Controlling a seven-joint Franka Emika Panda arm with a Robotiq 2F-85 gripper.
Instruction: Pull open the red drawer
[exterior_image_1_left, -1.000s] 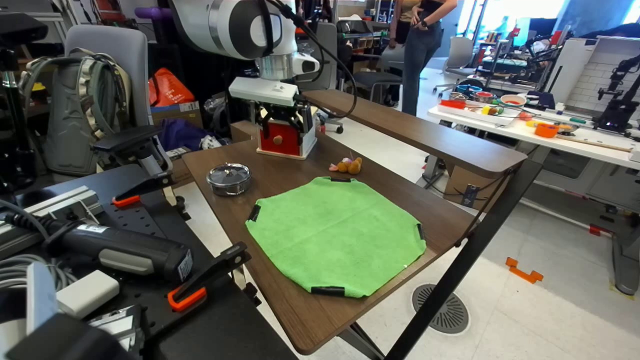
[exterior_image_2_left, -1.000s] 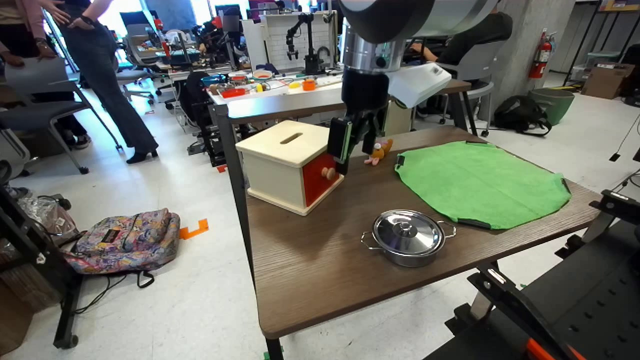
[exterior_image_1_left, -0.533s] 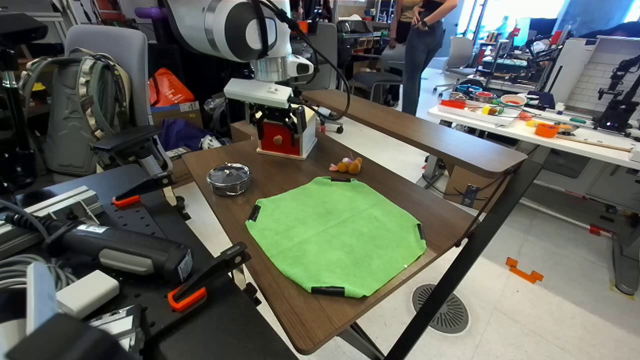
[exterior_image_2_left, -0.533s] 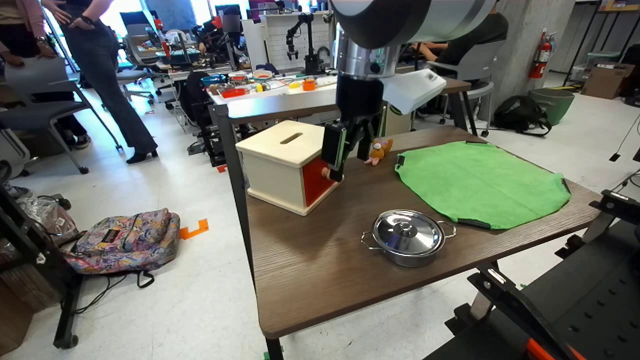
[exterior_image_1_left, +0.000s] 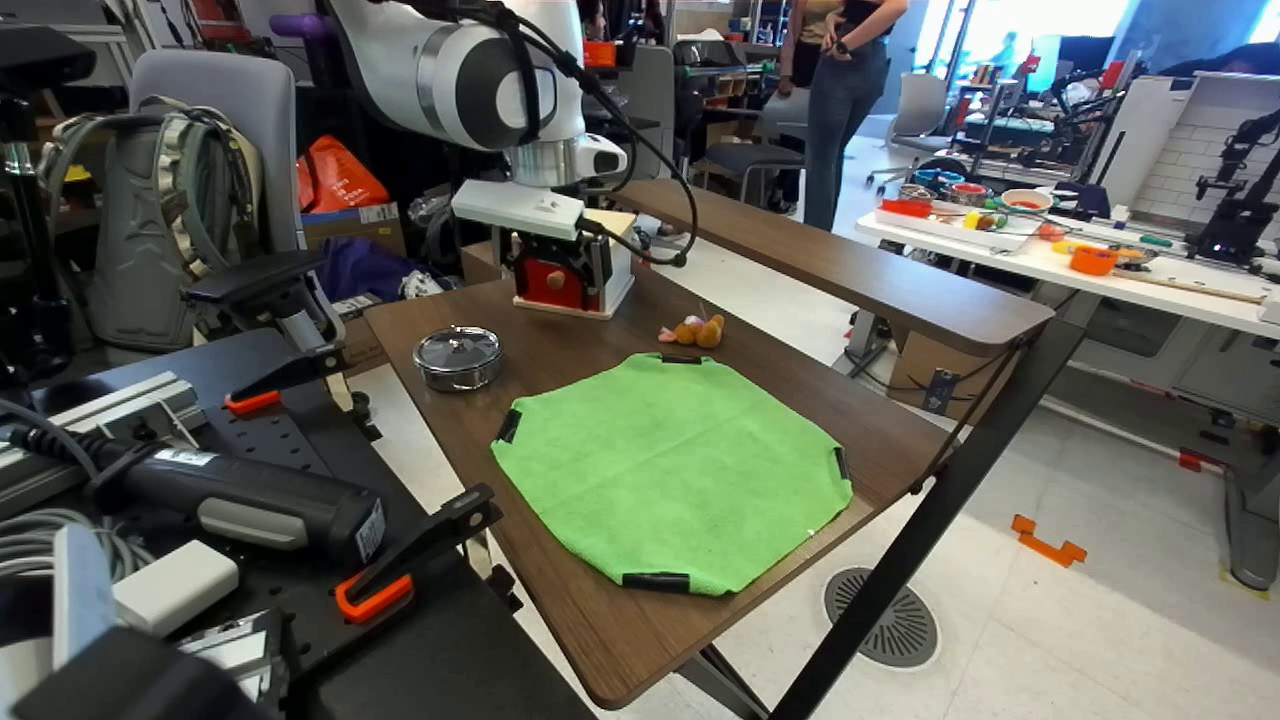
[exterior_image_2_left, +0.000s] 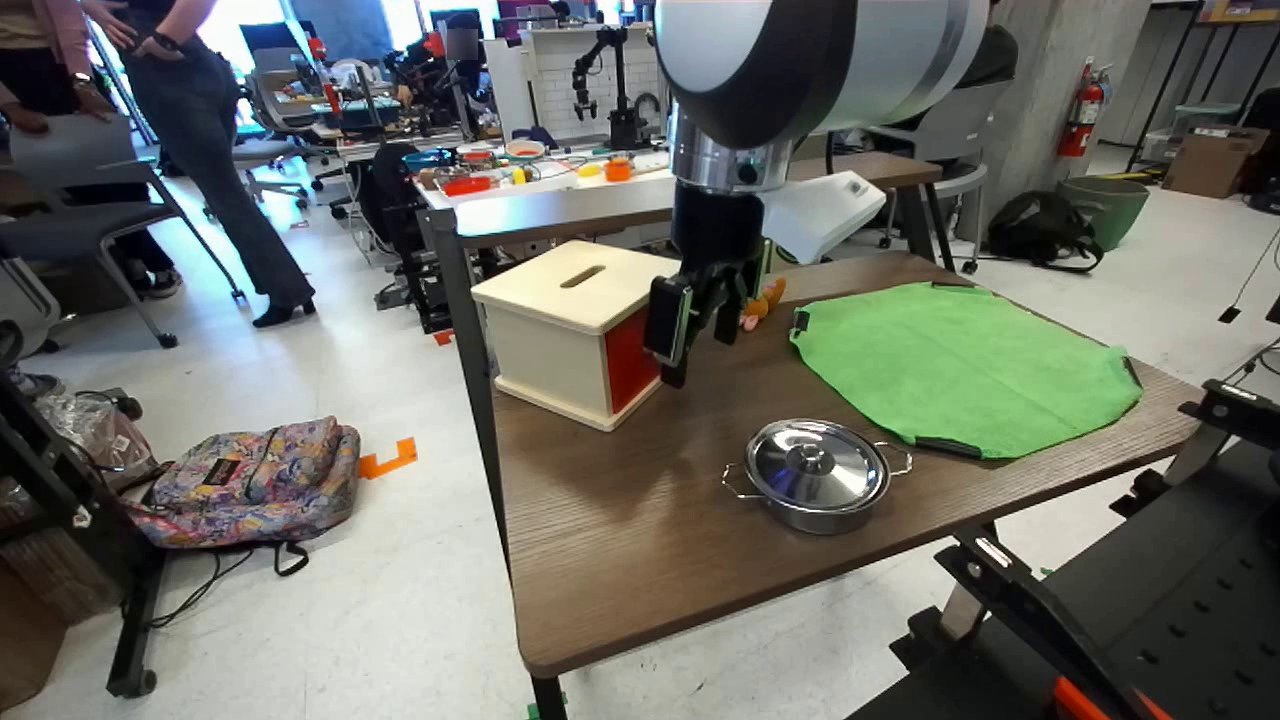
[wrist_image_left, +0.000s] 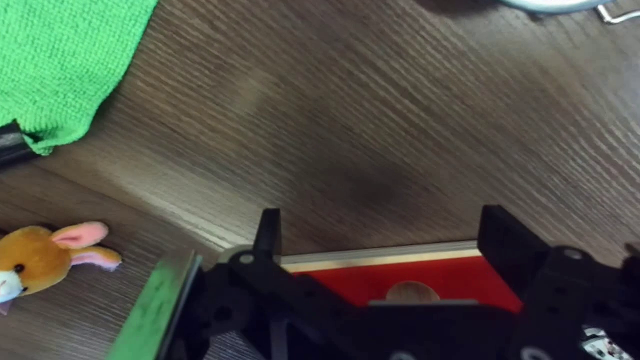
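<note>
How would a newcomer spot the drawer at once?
On the brown table, find the pale box with a slot in its top. The drawer fills its front: red with a round knob, unlike the box's pale top and side.

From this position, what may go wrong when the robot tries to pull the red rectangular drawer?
When closing, the open black gripper might slip off the small round wooden knob. The pale boxy wooden cabinet could slide along with the drawer, since no fastening to the brown wood-grain table shows.
</note>
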